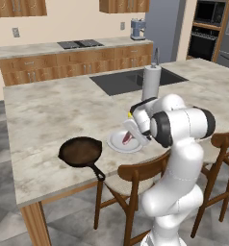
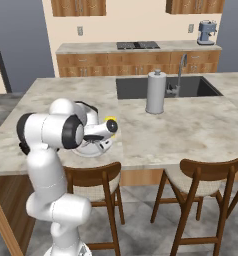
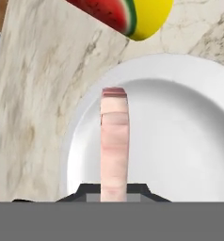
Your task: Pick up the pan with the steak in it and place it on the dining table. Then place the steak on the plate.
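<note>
Steak (image 3: 114, 146) — pink, pale-edged, held edge-on — pinched by tool (image 3: 115, 190) above white plate (image 3: 189, 141).

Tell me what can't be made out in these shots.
- steak touching the plate or above it: hand view looks edge-on, cannot tell.
- gripper fingertips: left base view, hidden behind the hand.
- pan: right base view, mostly hidden by the arm.
- Yellow and red thing: hand view, cut by top edge.

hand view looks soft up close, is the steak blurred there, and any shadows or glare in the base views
Hand view: steak soft-edged, seen edge-on over the plate. Left base view: evenly lit, pan casts only a faint shadow on the dining table. Right base view: flat light, no glare.
</note>
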Available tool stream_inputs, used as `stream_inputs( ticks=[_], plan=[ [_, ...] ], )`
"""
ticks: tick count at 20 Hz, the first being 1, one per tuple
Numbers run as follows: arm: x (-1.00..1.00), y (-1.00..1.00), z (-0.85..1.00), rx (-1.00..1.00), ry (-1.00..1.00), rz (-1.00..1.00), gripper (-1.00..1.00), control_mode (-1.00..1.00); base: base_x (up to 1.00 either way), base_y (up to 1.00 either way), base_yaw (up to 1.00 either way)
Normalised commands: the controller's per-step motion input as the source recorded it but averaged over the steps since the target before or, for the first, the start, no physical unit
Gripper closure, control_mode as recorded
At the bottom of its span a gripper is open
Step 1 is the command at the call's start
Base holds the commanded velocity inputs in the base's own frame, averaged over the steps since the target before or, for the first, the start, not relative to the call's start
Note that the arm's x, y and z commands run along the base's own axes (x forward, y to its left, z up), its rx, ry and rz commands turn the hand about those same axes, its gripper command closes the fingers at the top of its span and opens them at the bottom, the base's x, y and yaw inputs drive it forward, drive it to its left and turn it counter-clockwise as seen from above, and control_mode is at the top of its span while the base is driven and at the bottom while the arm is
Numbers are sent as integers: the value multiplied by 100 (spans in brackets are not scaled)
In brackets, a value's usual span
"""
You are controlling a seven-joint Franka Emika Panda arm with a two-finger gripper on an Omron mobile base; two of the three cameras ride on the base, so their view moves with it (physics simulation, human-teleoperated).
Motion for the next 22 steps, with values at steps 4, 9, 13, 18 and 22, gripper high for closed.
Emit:
stream_inputs(
  ticks=[4,9,13,18,22],
  plan=[
    [16,17,-14,0,0,-1,100,-100,0,0,0],
    [14,18,-2,0,0,-3,100,-100,0,0,0],
    [4,1,0,0,1,-1,100,-100,0,0,0],
    [3,-3,46,2,4,-6,-100,-100,0,0,0],
    [0,-4,70,2,8,-11,-100,-100,0,0,0]
  ],
)
